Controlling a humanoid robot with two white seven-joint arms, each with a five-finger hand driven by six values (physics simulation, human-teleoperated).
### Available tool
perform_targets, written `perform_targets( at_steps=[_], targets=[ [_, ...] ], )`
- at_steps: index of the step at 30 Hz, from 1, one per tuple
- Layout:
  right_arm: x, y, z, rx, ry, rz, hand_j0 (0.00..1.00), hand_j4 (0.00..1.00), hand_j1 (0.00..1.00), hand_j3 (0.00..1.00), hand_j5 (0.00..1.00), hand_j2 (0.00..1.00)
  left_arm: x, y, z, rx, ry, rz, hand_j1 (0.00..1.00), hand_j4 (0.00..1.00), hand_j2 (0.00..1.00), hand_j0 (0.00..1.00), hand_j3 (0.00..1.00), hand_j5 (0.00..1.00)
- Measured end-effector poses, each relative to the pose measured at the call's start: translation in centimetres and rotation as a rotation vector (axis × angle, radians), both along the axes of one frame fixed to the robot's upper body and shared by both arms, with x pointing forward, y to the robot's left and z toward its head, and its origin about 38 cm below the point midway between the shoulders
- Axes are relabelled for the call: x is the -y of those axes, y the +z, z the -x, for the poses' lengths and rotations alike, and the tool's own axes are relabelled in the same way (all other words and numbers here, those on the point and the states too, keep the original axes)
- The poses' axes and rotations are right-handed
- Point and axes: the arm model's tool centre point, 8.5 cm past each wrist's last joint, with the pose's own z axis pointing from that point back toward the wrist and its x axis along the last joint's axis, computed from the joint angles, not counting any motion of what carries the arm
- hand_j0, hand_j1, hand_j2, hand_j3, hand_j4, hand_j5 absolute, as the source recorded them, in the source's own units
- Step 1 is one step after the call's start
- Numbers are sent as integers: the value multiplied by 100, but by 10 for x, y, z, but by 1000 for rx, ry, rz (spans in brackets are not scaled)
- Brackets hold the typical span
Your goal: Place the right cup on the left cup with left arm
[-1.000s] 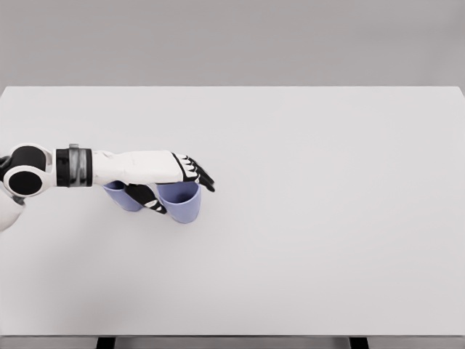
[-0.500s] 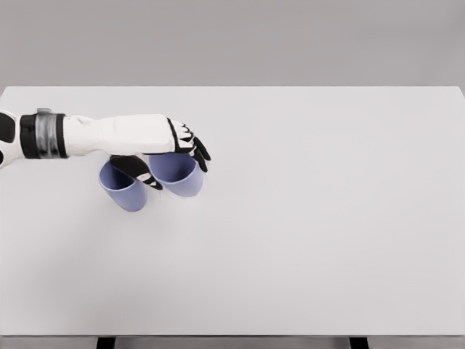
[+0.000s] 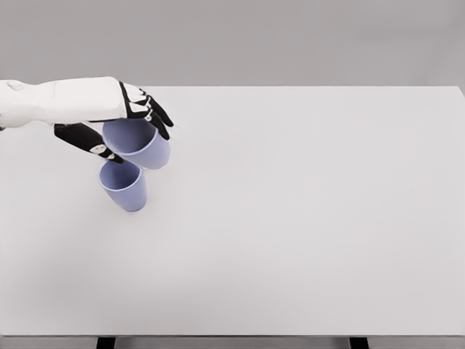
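My left hand [image 3: 120,127] comes in from the upper left and is shut on a lavender cup [image 3: 138,144], thumb on the near side and fingers over the far rim. That cup hangs in the air, tilted, just above and slightly right of a second lavender cup [image 3: 125,186]. The second cup stands upright on the white table [image 3: 305,218] at the left. The two cups look apart, though the held one overlaps the standing one's rim in this view. My right arm does not show.
The white table runs across the whole view, with its front edge at the bottom and grey wall behind. Nothing else stands on it besides the cups.
My left hand has risen and shifted left with the held cup, lifting it off the table. The other cup, earlier half hidden under the hand, now stands in plain sight below.
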Motion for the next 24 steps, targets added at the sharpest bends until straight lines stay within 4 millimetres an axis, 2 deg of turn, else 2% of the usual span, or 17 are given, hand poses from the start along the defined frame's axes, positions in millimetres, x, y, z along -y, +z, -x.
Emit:
perform_targets(
  at_steps=[5, 9, 15, 24],
  targets=[
    [0, 0, 0, 0, 0, 0, 100, 100, 100, 100, 100, 100, -25, 4, 3, -1, 58, -39, 62, 62, 62, 62, 62, 62],
    [0, 0, 0, 0, 0, 0, 100, 100, 100, 100, 100, 100, -37, 0, 2, -20, 91, -54, 62, 62, 62, 62, 62, 62],
    [0, 0, 0, 0, 0, 0, 100, 100, 100, 100, 100, 100, -51, -19, 0, -72, 135, -66, 63, 63, 63, 63, 63, 63],
    [0, 0, 0, 0, 0, 0, 100, 100, 100, 100, 100, 100, -63, -25, -9, -86, 184, -68, 63, 63, 63, 63, 63, 63]
  ],
)
